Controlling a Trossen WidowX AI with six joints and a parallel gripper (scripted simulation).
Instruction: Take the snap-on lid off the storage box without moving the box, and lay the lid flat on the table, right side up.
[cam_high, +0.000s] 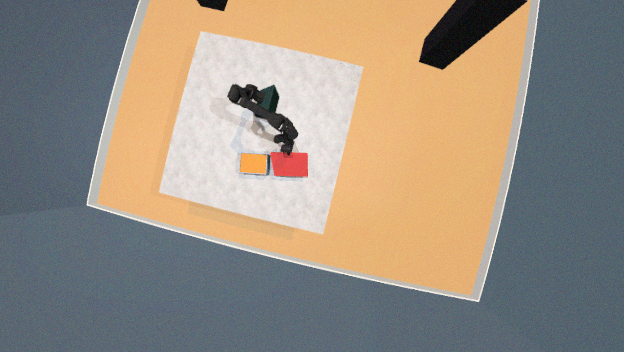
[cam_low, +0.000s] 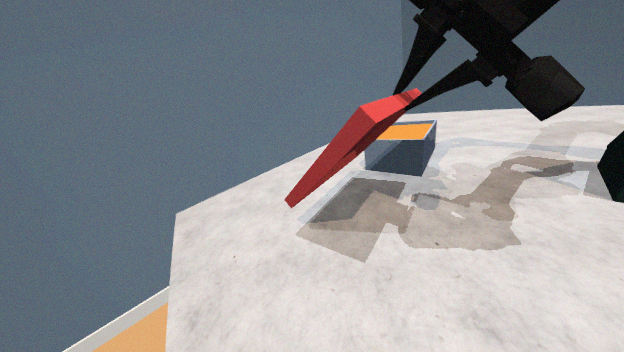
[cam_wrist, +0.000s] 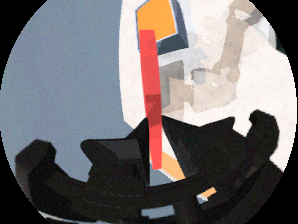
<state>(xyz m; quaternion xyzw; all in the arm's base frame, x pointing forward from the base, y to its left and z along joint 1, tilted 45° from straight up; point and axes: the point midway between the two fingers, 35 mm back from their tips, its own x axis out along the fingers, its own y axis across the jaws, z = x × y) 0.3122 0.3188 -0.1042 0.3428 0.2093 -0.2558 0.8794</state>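
Note:
My gripper (cam_high: 288, 153) (cam_low: 401, 101) (cam_wrist: 154, 119) is shut on one edge of the red lid (cam_high: 291, 165) (cam_low: 338, 147) (cam_wrist: 151, 75). The lid is in the air, off the box, and steeply tilted. Its gripped edge is high and its opposite edge hangs low at the left in the exterior view, above the table. Its outer face shows from above in the top view. The blue-grey storage box (cam_low: 417, 160) (cam_wrist: 176, 46) stands upright and uncovered on the table beside the lid, with a flat orange surface (cam_high: 254, 163) (cam_low: 406, 132) (cam_wrist: 157, 20) inside.
The white mottled table top (cam_high: 220, 65) (cam_low: 300, 290) (cam_wrist: 270, 100) carries the box and the arm's shadows. A dark green block (cam_high: 270, 99) (cam_low: 615, 170) stands near the arm's base. Black beam-like shapes (cam_high: 462, 32) show at the top of the top view.

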